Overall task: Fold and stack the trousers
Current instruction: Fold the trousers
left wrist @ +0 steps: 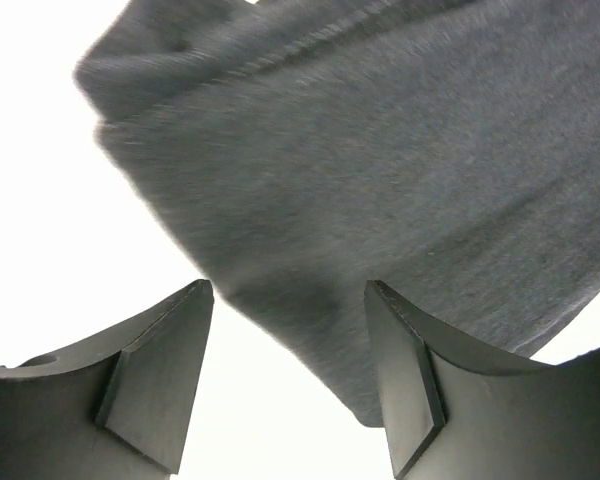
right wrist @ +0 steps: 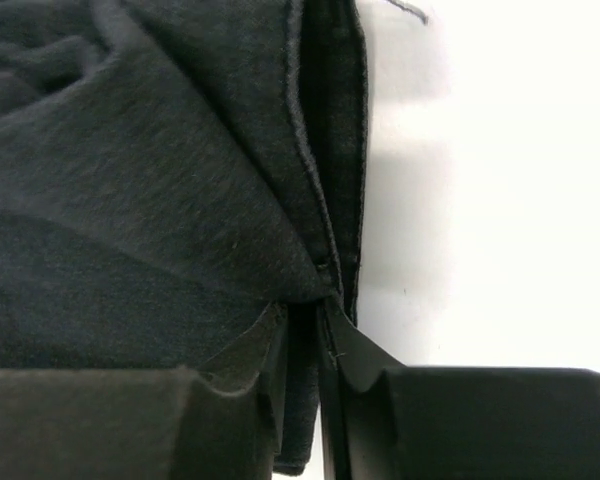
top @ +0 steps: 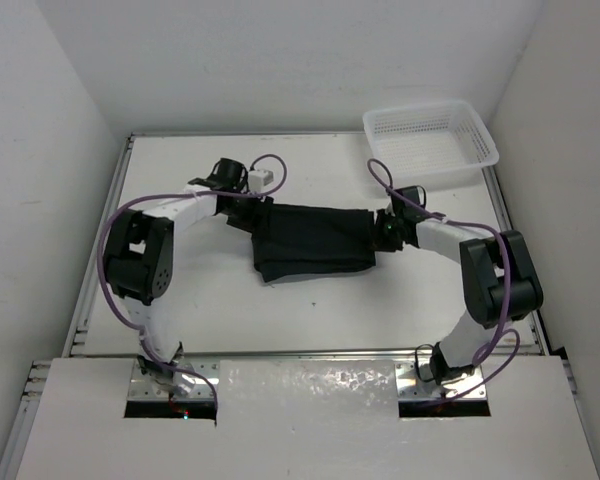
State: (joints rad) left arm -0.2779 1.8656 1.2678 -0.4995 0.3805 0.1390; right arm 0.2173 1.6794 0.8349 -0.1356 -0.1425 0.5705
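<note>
The black trousers (top: 315,240) lie folded in a rough rectangle in the middle of the white table. My left gripper (top: 248,207) is at their left end, open, with the fabric (left wrist: 380,170) just ahead of the fingers (left wrist: 405,380) and a corner of it reaching between them. My right gripper (top: 383,230) is at their right end, shut on the hemmed edge of the trousers (right wrist: 310,260), which is pinched between the two fingers.
A white plastic mesh basket (top: 432,135) stands at the back right corner of the table. The table is walled by white panels left, back and right. Purple cables loop over both arms.
</note>
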